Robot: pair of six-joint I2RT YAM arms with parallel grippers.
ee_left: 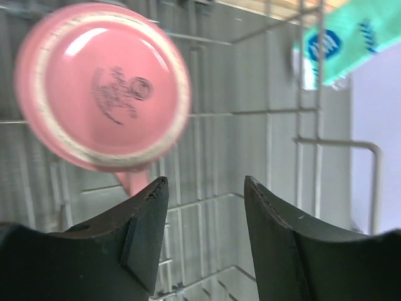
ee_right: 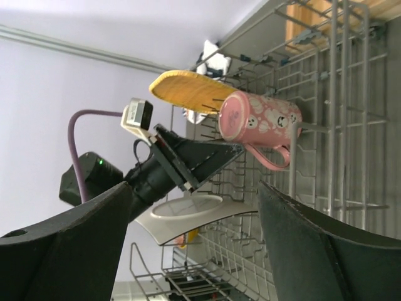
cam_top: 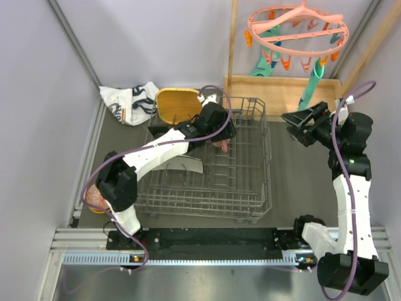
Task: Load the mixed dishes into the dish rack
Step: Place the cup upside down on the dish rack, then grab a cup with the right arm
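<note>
Grey tabletop [cam_top: 288, 182] | pink cup [ee_left: 100, 88] blurred, handle partly behind left tool [ee_left: 205, 183]

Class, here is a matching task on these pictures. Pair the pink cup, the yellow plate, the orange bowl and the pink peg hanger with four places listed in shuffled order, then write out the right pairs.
Things:
1. pink cup
2. yellow plate
3. orange bowl
4. pink peg hanger

Places:
A. on the table, left of the dish rack
B. hanging above the far right corner
C. inside the rack, just ahead of the left fingers, which are open
D. on edge at the rack's far left corner

Pairs: 1-C, 2-D, 3-A, 4-B
</note>
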